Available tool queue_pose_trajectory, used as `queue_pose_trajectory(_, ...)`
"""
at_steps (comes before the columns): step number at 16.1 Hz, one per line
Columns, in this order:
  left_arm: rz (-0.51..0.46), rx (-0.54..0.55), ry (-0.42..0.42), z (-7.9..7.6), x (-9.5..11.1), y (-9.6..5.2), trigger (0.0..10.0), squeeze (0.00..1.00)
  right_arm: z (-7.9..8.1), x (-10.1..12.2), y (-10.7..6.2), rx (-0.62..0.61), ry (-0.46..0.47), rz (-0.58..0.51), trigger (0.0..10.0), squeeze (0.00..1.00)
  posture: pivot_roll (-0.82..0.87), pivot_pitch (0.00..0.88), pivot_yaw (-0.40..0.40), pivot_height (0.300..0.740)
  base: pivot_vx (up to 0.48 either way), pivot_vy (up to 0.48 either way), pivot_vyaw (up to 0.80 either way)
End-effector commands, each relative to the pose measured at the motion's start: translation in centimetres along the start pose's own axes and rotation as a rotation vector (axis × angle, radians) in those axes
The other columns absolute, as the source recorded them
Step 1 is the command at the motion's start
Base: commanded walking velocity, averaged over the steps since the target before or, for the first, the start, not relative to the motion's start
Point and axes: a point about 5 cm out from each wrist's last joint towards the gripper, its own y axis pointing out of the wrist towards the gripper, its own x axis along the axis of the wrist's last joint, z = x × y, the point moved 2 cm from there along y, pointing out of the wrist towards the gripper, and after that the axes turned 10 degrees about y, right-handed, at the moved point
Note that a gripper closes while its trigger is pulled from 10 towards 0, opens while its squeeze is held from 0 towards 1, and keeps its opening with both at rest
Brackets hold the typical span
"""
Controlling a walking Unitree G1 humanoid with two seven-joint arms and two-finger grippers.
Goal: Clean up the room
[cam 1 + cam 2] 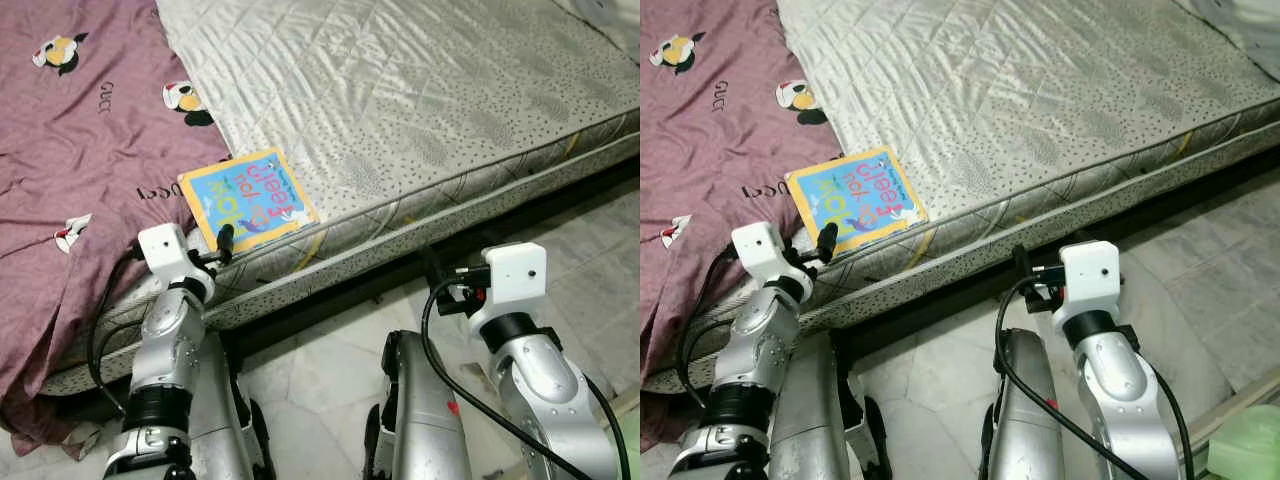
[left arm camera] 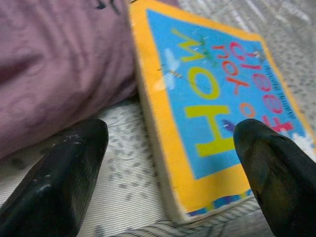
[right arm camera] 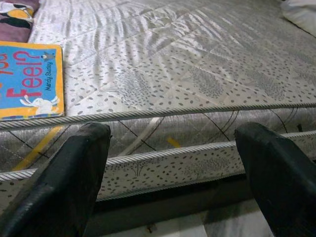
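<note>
Currently the book [image 1: 247, 198] remains on the mattress [image 1: 420, 90], ungrasped: left gripper [image 2: 168, 163] spread wide around its corner, right gripper [image 3: 173, 168] wide, empty.

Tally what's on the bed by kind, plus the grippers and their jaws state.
Book: 1, blue with a yellow border, near the mattress edge
Purple blanket: 1, beside the book
Grippers: 2, left gripper with jaws open astride the book's corner, right gripper with jaws open facing the mattress side
Total: 4
</note>
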Motion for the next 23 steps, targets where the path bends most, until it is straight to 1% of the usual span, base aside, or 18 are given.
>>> queue_pose_trajectory(1,0.029,0.017,0.0,0.7,-0.3,0.0,10.0,0.0,-0.4,-0.3,-0.3,-0.019,-0.008,0.009,10.0,0.0,-0.19,0.2,0.013,0.522,0.0,0.0,0.0)
queue_pose_trajectory(2,0.041,0.019,-0.004,0.9,-0.3,0.2,10.0,0.0,-0.5,-0.3,-0.3,-0.022,-0.01,0.006,10.0,0.0,-0.2,0.2,0.014,0.522,0.0,0.0,0.0)
queue_pose_trajectory(3,0.077,0.017,-0.029,1.0,-0.6,0.7,10.0,0.0,-0.6,-0.2,-0.2,-0.026,-0.013,0.002,10.0,0.0,-0.2,0.201,0.014,0.522,0.0,0.0,0.0)
queue_pose_trajectory(5,0.101,0.022,-0.04,1.2,-0.8,1.2,10.0,0.0,-0.6,-0.1,-0.2,-0.027,-0.016,-0.001,10.0,0.0,-0.21,0.201,0.013,0.522,0.0,0.0,0.0)
queue_pose_trajectory(6,0.117,0.016,-0.069,1.0,-0.7,1.7,10.0,0.0,-0.6,0.0,-0.2,-0.028,-0.02,-0.004,10.0,0.0,-0.21,0.198,0.011,0.522,0.0,0.0,0.0)
queue_pose_trajectory(7,0.134,0.008,-0.08,0.8,-0.8,1.9,10.0,0.0,-0.7,0.0,-0.2,-0.028,-0.022,-0.006,10.0,0.0,-0.22,0.196,0.01,0.522,0.0,0.0,0.0)
queue_pose_trajectory(9,0.176,-0.028,-0.093,-0.2,-1.0,2.6,10.0,0.0,-0.7,0.2,-0.1,-0.026,-0.029,-0.012,10.0,0.0,-0.22,0.191,0.008,0.522,0.0,0.0,0.0)
queue_pose_trajectory(11,0.212,-0.046,-0.079,-1.0,-1.2,3.0,10.0,0.0,-0.7,0.3,0.1,-0.026,-0.033,-0.019,10.0,0.0,-0.23,0.187,0.009,0.522,0.0,0.0,0.0)
queue_pose_trajectory(12,0.221,-0.06,-0.092,-1.4,-1.3,3.2,10.0,0.0,-0.7,0.4,0.2,-0.028,-0.034,-0.021,10.0,0.0,-0.23,0.183,0.01,0.522,0.0,0.0,0.0)
queue_pose_trajectory(13,0.218,-0.084,-0.13,-1.9,-1.3,3.3,10.0,0.0,-0.7,0.4,0.3,-0.03,-0.035,-0.025,10.0,0.0,-0.23,0.18,0.011,0.522,0.0,0.0,0.0)
queue_pose_trajectory(14,0.237,-0.116,-0.152,-2.5,-1.6,3.3,10.0,0.0,-0.7,0.5,0.4,-0.031,-0.035,-0.028,10.0,0.0,-0.23,0.178,0.011,0.522,0.0,0.0,0.0)
queue_pose_trajectory(15,0.266,-0.152,-0.161,-3.1,-2.0,3.3,10.0,0.0,-0.7,0.5,0.4,-0.032,-0.035,-0.031,10.0,0.0,-0.23,0.175,0.011,0.522,0.0,0.0,0.0)
queue_pose_trajectory(16,0.28,-0.153,-0.157,-3.1,-2.3,3.2,10.0,0.0,-0.7,0.5,0.4,-0.032,-0.035,-0.032,10.0,0.0,-0.23,0.174,0.011,0.522,0.0,0.0,0.0)
queue_pose_trajectory(17,0.267,-0.159,-0.199,-3.1,-2.1,3.3,0.0,0.0,-0.7,0.6,0.5,-0.035,-0.036,-0.035,10.0,0.0,-0.23,0.165,0.013,0.522,0.0,0.0,0.0)
queue_pose_trajectory(18,0.245,-0.158,-0.233,-2.9,-1.6,3.5,0.0,0.0,-0.9,0.7,0.7,-0.041,-0.04,-0.044,10.0,0.0,-0.23,0.157,0.014,0.522,0.0,0.0,0.0)
queue_pose_trajectory(23,0.22,-0.143,-0.243,-1.9,-1.0,3.7,0.0,0.0,-0.6,0.8,1.6,-0.032,-0.04,-0.065,10.0,0.0,-0.21,0.128,0.014,0.522,0.0,0.0,0.0)
